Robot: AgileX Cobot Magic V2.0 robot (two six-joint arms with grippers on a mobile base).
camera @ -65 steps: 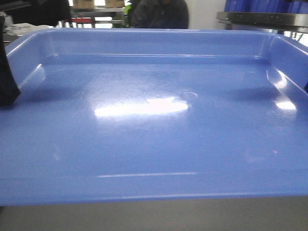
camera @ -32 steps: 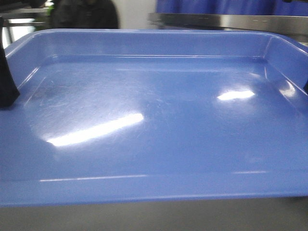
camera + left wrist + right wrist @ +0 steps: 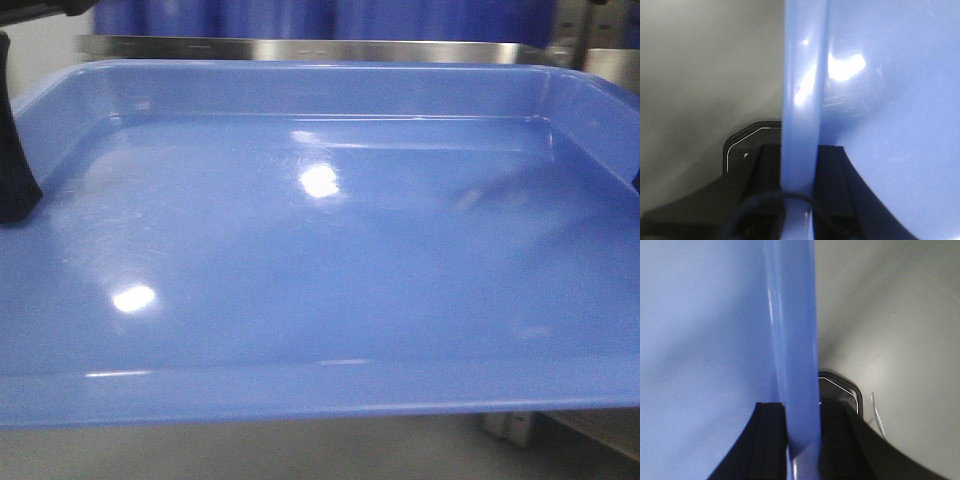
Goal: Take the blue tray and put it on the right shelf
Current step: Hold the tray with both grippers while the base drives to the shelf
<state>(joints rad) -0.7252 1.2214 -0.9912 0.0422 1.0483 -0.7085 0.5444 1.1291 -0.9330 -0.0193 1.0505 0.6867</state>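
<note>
Item: blue tray [image 3: 320,250], our left fingers [image 3: 765,175] and right fingers [image 3: 767,440] clamped on opposite rims; we judge glossy-rim slip, or far edge striking the right shelf [image 3: 300,48], likeliest.

The blue tray [image 3: 320,250] is one plain, glossy periwinkle blue with no pattern, and white glare spots sit at 12 and 8 o'clock on its floor. The left gripper [image 3: 799,172] and right gripper [image 3: 802,430] are matte black, each body edged with a thin pale line. At 12 o'clock the right shelf [image 3: 300,48] is brushed silver, with blurred deeper-blue bins [image 3: 250,15] above it. The floor [image 3: 700,75] is dull grey
</note>
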